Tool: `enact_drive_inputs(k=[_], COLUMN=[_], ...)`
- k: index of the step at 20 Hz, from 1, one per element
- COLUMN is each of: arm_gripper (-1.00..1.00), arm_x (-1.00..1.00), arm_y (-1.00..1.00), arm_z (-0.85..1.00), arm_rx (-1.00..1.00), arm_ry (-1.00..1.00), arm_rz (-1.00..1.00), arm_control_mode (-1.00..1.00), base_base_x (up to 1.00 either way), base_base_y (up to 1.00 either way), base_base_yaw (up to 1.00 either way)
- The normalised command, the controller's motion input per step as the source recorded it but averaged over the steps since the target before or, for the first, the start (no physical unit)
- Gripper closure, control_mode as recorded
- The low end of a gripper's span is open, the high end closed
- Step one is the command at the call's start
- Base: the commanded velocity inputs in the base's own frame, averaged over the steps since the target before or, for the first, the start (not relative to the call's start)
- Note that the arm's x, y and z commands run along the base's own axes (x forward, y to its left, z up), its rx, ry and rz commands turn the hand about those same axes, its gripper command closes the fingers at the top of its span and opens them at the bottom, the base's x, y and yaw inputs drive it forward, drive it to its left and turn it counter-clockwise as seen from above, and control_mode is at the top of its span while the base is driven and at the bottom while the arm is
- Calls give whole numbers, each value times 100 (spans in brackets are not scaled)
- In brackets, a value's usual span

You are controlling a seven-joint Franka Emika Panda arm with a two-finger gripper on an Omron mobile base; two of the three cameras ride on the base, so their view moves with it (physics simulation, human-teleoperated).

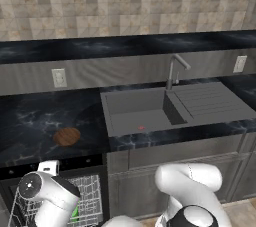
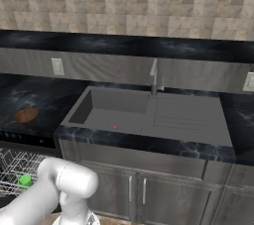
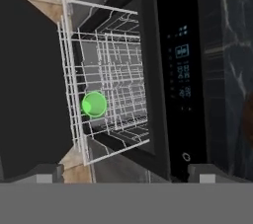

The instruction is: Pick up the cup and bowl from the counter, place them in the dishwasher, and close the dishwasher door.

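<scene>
Resting in rack (image 3: 111, 80): cup (image 3: 94, 104)

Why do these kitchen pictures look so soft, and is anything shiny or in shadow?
Left base view: coarse and blurry; the black counter shows faint pale sheen, and the bowl has soft edges. Right base view: even, flat light, hardly any cast shadows around the sink. Hand view: sharper; the cup glows bright green in the wire rack, while the dishwasher door is a flat dark slab.
</scene>
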Motion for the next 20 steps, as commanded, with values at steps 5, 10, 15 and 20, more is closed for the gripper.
enact_drive_inputs(k=[5,10,15,20], arm_gripper=[-100,-100,-100,-100], arm_x=[2,15,20,20], arm_y=[-29,-36,-31,-20], arm_z=[21,15,20,30], arm_rx=[-4,-4,-3,0], arm_ry=[-4,-4,-2,-1], arm_rz=[0,0,0,0], arm_control_mode=[-100,-100,-100,-100], base_base_x=[0,0,0,0], base_base_y=[0,0,0,0], base_base_yaw=[0,0,0,0])
